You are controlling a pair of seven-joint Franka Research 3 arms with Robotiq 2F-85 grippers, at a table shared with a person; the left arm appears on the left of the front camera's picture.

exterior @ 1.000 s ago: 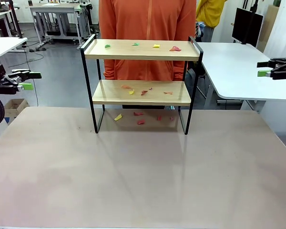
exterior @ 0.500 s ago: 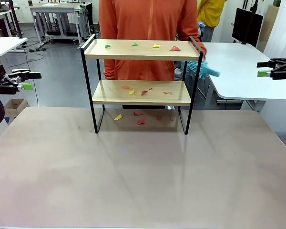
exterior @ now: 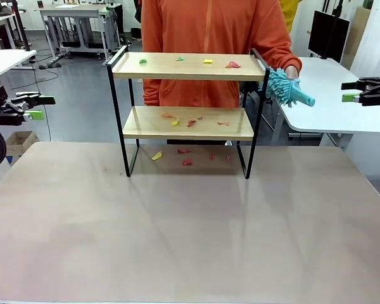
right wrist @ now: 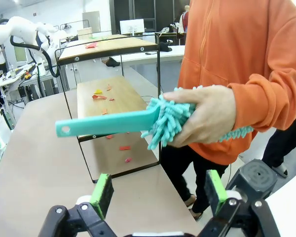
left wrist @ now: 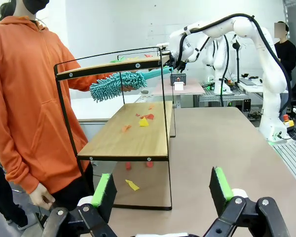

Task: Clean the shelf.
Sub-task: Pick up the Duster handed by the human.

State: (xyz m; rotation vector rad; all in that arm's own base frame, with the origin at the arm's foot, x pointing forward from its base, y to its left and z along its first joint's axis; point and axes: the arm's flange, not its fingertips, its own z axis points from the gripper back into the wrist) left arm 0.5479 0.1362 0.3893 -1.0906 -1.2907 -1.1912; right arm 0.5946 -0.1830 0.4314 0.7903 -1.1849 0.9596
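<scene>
Since the shelf (exterior: 161, 66) stands at 12 o'clock on the table (exterior: 190, 240), near its far edge and littered on both boards, I judge that no cleaning has begun. 4 paper scraps (exterior: 232, 64) lie on the top board, several more on the lower board, and others on the tabletop beneath it.

Behind the shelf stands a person in orange. The person's hand (right wrist: 204, 121) grips a teal microfibre duster (exterior: 290, 90) by its fluffy head, just off the shelf's right end rail at about 2 o'clock, with the flat handle pointing out toward my right gripper (right wrist: 158, 192).

That gripper hangs at 3 o'clock off the table's edge, fingers spread wide with nothing between them. The handle lies ahead of it, clearly apart. My left gripper (left wrist: 163, 190) waits at 9 o'clock, likewise spread and empty.

The step looks like a handover. I would:
- roll the right wrist so both pads meet the handle's flat faces;
- come in at the free end, well away from the person's fingers;
- close only once the handle sits squarely between the pads, then wait for the hand to let go.

After that I would sweep the top board first, minding the raised end rails.
</scene>
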